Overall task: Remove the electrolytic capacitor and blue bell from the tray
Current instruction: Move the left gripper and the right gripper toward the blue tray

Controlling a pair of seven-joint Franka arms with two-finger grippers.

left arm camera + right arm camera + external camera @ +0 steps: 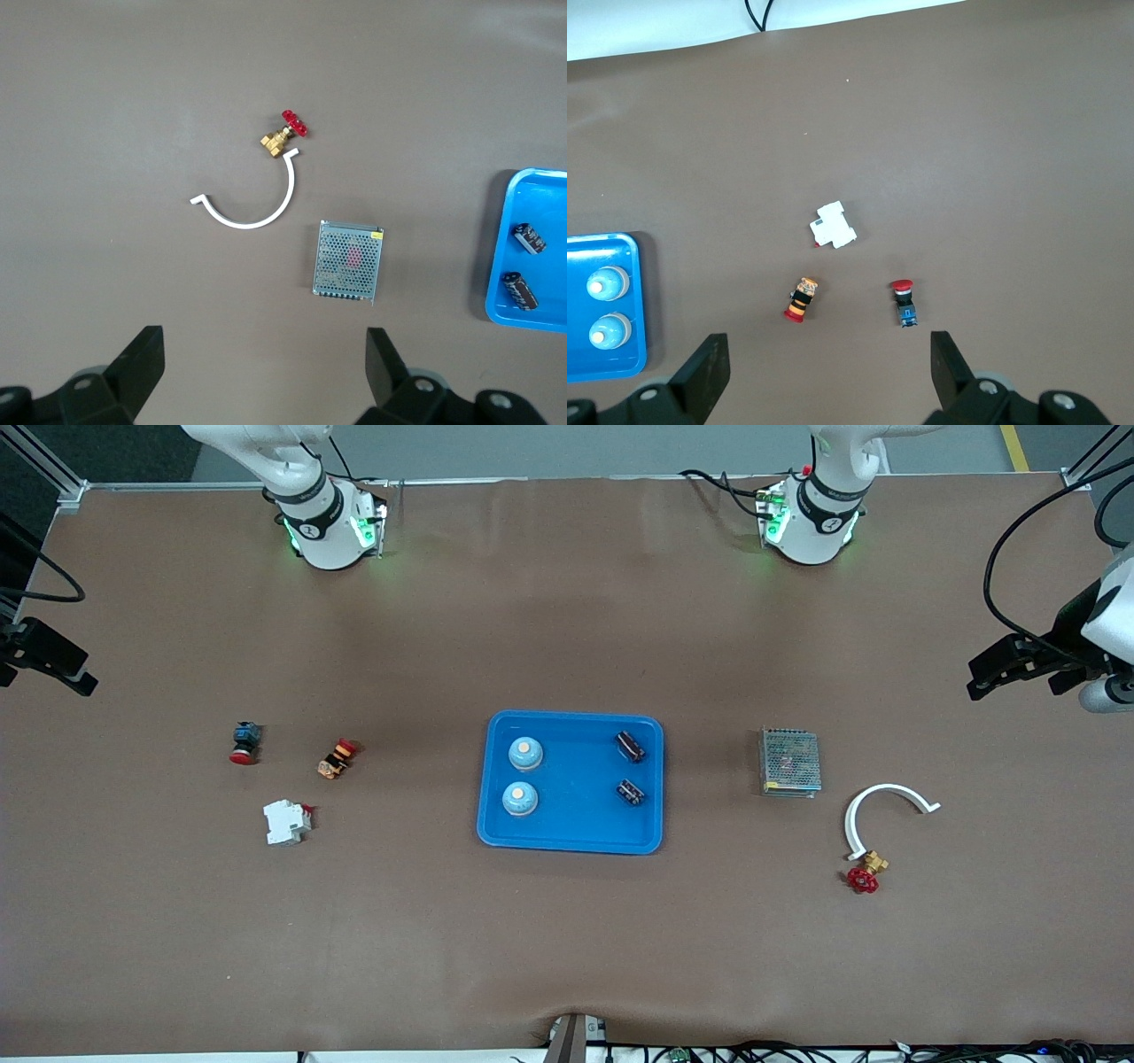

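Note:
A blue tray (576, 779) lies at the middle of the table. In it stand two pale blue bells (525, 754) (520, 799) on the side toward the right arm's end, and two dark capacitors (630, 746) (631, 792) lie on the side toward the left arm's end. The left wrist view shows the capacitors (532, 237) in the tray's corner (549, 266); the right wrist view shows the bells (608, 285). My left gripper (264, 345) hangs open and empty over the left arm's end of the table. At the right arm's end my right gripper (828, 347) hangs open and empty too.
Toward the left arm's end lie a metal mesh box (789, 762), a white curved piece (851, 833) and a brass valve with a red handle (866, 872). Toward the right arm's end lie a red-and-blue push button (244, 742), an orange-and-black button (336, 759) and a white breaker (286, 821).

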